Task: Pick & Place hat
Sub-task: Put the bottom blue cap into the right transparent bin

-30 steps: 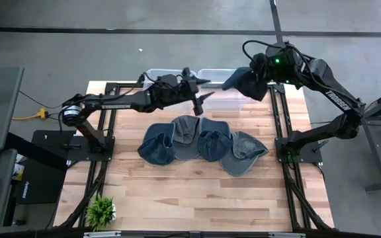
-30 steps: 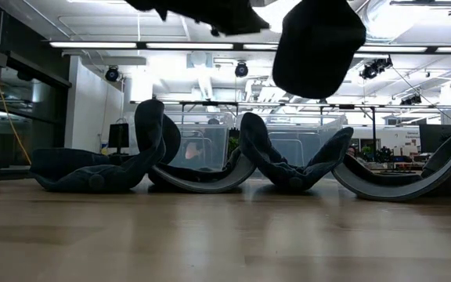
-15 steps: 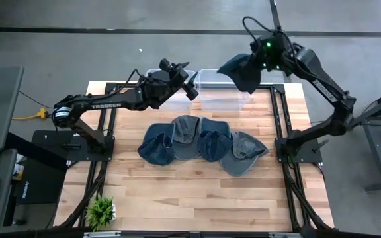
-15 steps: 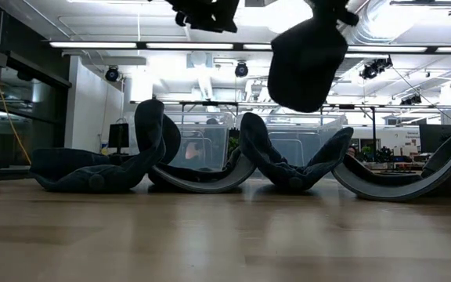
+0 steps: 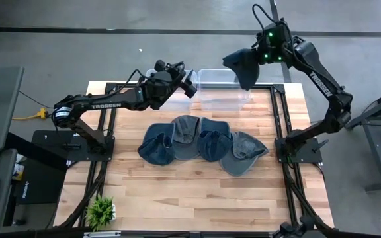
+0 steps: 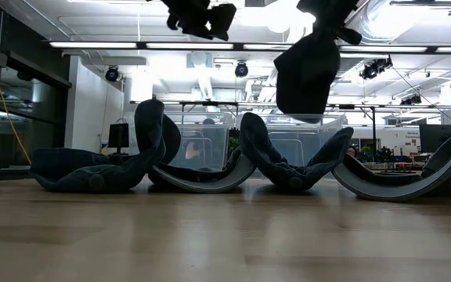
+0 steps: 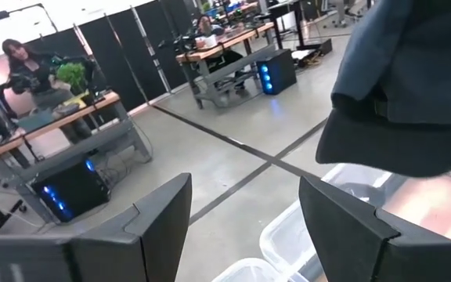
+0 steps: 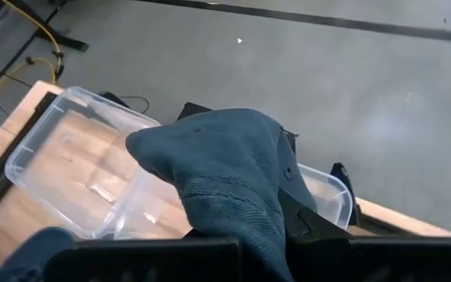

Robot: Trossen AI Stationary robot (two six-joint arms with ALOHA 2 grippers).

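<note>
Both arms are matte black with rounded joint housings and white TROSSEN lettering along their links. The right arm (image 5: 323, 79) shows green indicator lights by its wrist and a looping black cable; the left arm (image 5: 104, 102) has a silver-ringed joint at frame left.

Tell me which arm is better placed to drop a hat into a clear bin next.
The right. Its hand already holds a dark cap above the right clear bin. The left hand is open and empty over the left bin.

Wooden table (image 5: 177, 192): caps (image 5: 200, 142), bins (image 5: 220, 89), plant (image 5: 101, 210)
</note>
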